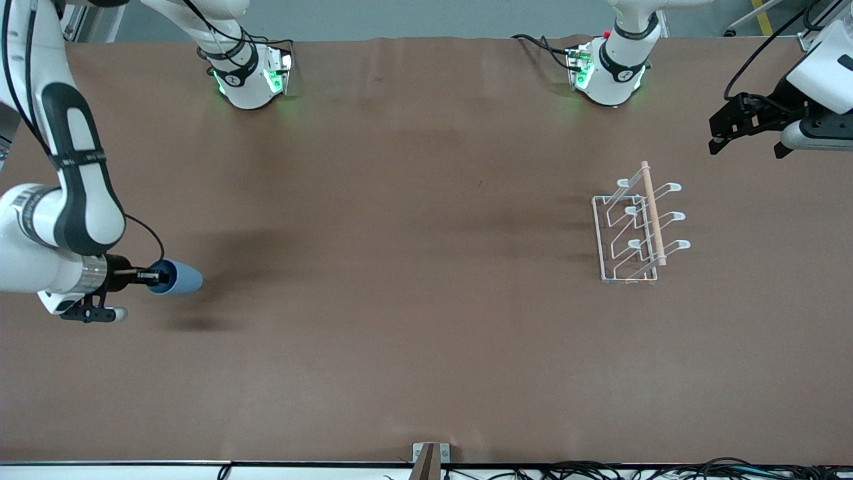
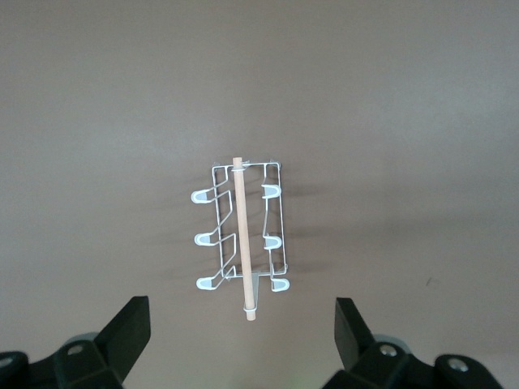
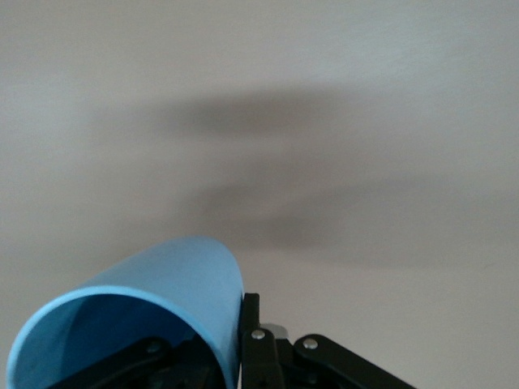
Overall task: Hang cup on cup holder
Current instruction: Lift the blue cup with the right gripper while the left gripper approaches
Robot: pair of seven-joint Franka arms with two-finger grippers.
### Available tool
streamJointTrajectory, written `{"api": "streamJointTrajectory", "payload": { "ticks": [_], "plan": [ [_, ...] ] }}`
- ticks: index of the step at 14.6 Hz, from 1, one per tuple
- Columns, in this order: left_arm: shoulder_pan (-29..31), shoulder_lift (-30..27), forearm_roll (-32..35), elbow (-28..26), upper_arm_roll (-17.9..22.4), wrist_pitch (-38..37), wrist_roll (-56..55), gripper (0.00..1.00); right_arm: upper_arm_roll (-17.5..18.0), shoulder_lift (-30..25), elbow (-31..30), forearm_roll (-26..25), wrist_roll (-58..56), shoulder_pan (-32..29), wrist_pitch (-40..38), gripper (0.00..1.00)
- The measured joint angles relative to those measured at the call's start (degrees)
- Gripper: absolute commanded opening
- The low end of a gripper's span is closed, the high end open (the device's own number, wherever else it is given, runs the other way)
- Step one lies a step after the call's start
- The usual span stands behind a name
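Note:
My right gripper (image 1: 157, 275) is shut on the rim of the light-blue cup (image 1: 177, 278), which it holds on its side above the table at the right arm's end. In the right wrist view the cup (image 3: 162, 292) fills the corner, with one finger (image 3: 250, 324) outside its wall and the other inside. The white wire cup holder (image 1: 638, 227) with its wooden dowel stands on the table toward the left arm's end. My left gripper (image 1: 746, 141) is open and empty, up in the air beside the holder. The holder also shows in the left wrist view (image 2: 241, 235), between the spread fingers (image 2: 130, 332).
The brown table cover (image 1: 413, 267) is bare between the cup and the holder. The two arm bases (image 1: 250, 73) stand along the edge farthest from the front camera. A small metal bracket (image 1: 430, 460) and cables lie at the nearest edge.

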Motion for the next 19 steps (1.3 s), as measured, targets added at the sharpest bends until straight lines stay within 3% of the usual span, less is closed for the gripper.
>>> {"api": "streamJointTrajectory", "payload": {
  "ticks": [4,10,15,19],
  "plan": [
    [0.0,0.1,0.0,0.0,0.0,0.0,0.0,1.00,4.6,-5.4,0.1,13.4,0.1,1.5,-10.0,0.00],
    [-0.9,0.4,-0.2,0.0,-1.4,0.0,0.4,1.00,7.5,-6.4,0.2,32.0,0.2,8.9,-12.8,0.00],
    [-2.5,1.6,-0.3,0.1,-10.8,0.4,0.2,1.00,7.6,-6.4,0.3,50.1,0.0,16.5,-11.5,0.00],
    [-2.7,2.1,-0.4,1.8,-20.5,0.8,-0.3,1.00,7.6,-6.4,1.6,60.6,-0.2,20.5,-8.2,0.01]
  ]
}}
